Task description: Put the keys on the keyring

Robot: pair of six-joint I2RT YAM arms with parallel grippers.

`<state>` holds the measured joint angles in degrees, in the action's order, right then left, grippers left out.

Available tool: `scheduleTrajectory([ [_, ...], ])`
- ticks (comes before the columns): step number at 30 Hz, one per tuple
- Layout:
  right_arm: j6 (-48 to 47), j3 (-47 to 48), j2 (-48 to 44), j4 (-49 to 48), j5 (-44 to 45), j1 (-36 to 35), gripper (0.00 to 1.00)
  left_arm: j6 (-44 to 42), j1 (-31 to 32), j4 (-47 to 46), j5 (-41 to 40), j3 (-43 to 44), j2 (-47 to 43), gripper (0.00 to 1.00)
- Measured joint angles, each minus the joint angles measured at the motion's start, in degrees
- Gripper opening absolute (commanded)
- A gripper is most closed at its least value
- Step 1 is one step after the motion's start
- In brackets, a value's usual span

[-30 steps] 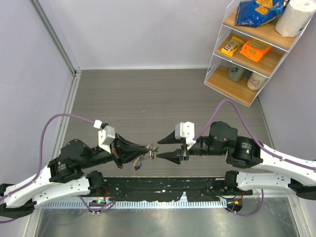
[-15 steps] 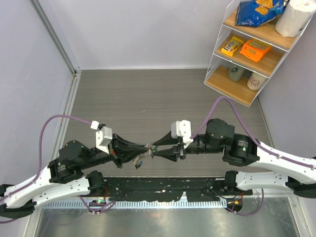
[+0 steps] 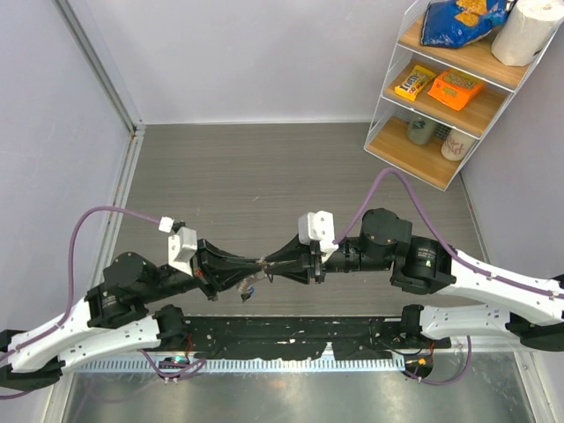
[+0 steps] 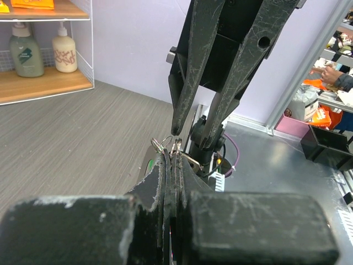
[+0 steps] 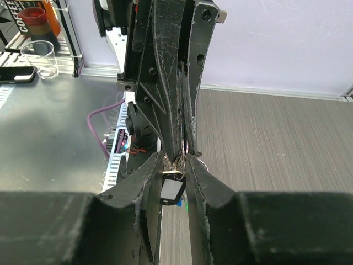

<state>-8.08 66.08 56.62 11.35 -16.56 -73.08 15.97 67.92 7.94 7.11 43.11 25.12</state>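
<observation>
The keyring [image 4: 164, 144] is a thin silvery loop pinched at the tips of my left gripper [image 4: 174, 150], which is shut on it above the table near its front edge. Keys [image 3: 248, 287] hang below it; a black-rimmed key head [image 5: 172, 191] dangles between my right fingers. My right gripper [image 5: 175, 158] faces the left gripper [image 3: 263, 263] tip to tip. Its jaws stand narrowly open on either side of the keyring [image 5: 179, 161] and the left fingertips. Whether the right pads touch the loop is unclear.
A wire-frame shelf [image 3: 445, 97] with snack packs, bottles and a paper roll stands at the back right. A black rail [image 3: 291, 339] and a metal tray [image 3: 291, 397] run along the near edge below both arms. Grey walls close the left and back.
My right arm has moved left until its fingertips meet the left gripper's tips, and its jaws have narrowed around the keyring. The left gripper has stayed shut and hardly moved.
</observation>
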Motion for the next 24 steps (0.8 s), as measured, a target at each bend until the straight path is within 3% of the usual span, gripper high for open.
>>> scheduleTrajectory([
  [14,0.9,0.0,1.4,-0.7,-0.5,0.0,0.28,-0.1,0.0,-1.8,0.0,-0.5,-1.4,0.00],
  [18,1.0,0.0,1.6,-0.9,-0.7,0.0,0.19,-0.1,0.0,-1.8,0.0,-0.7,-1.4,0.00],
  [21,1.1,0.1,1.7,-1.0,-0.6,0.0,0.05,-0.1,0.0,-1.8,0.4,-0.7,-1.4,0.00],
  [24,1.2,0.4,1.9,-1.0,-0.7,0.0,0.05,-0.2,0.1,-1.9,0.4,-0.8,-1.8,0.00],
])
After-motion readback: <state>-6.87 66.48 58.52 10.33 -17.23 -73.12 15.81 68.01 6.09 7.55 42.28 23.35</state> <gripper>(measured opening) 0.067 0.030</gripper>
